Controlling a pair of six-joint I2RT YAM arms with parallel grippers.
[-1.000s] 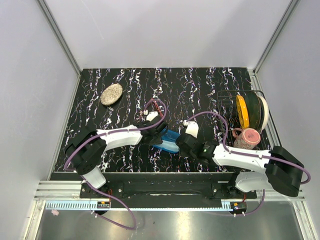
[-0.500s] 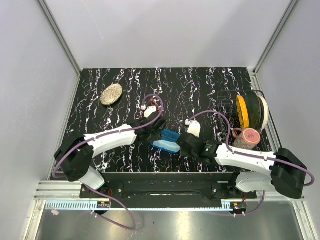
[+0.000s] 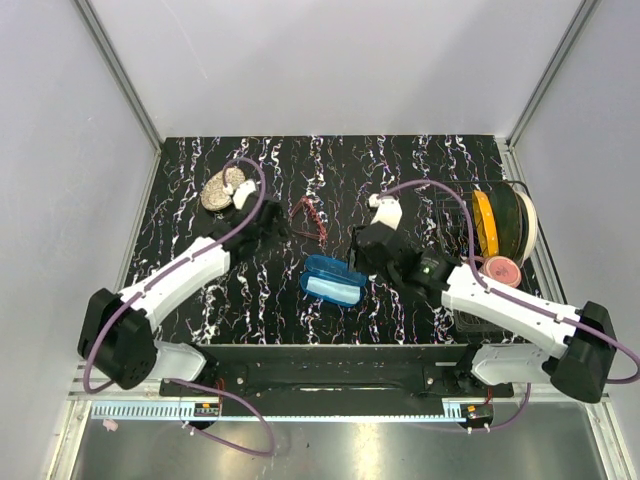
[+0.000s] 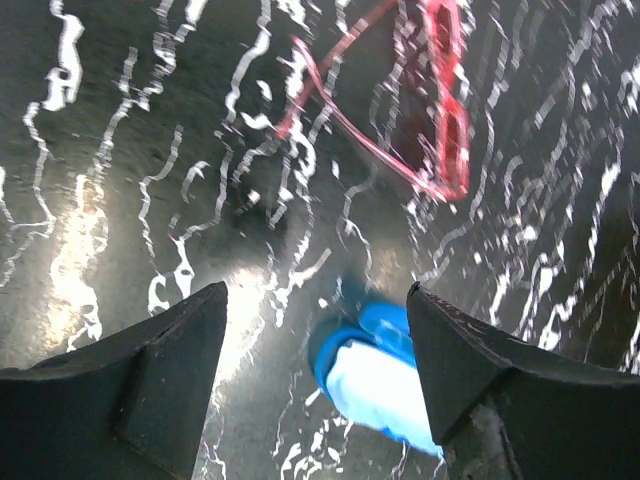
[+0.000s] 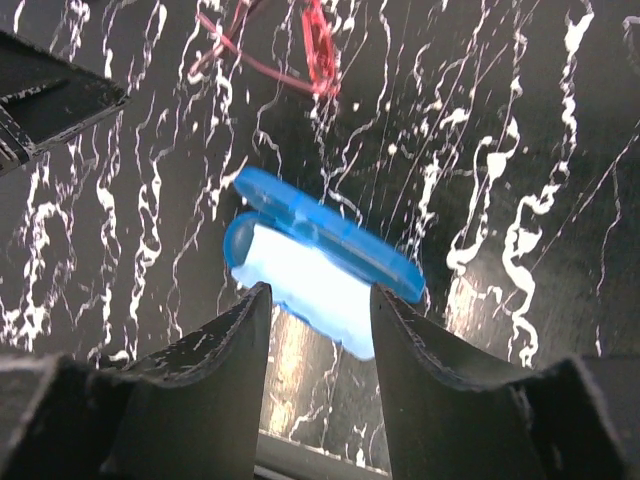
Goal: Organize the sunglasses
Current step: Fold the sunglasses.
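1. While both arms hang above the table (image 3: 420,170), we take the blue case (image 3: 333,281) as our landmark. It lies open nearest the bases, with a pale blue cloth (image 5: 300,280) showing inside.
2. Just beyond the case and to its right, the right gripper (image 5: 318,292) tilts down over it on a low, outstretched forearm. Its jaws stand partly apart and have hold of nothing.
3. Beyond the case and to its left, the left gripper (image 4: 315,300) points down and forward at the end of a long reach. Its jaws gape wide and are empty too.
4. Farther beyond the case, apart from it, the sunglasses (image 3: 308,218) lie on the table with their temples splayed. Neither gripper touches them.
5. We judge the sunglasses very light, with a fairly stiff plastic frame and slick lenses that scratch. They will likely skid on the glossy surface when nudged.
6. We would take hold at the bridge or the front rim rather than at a temple, and close gently. The temples probably need folding before the pair fits the case.
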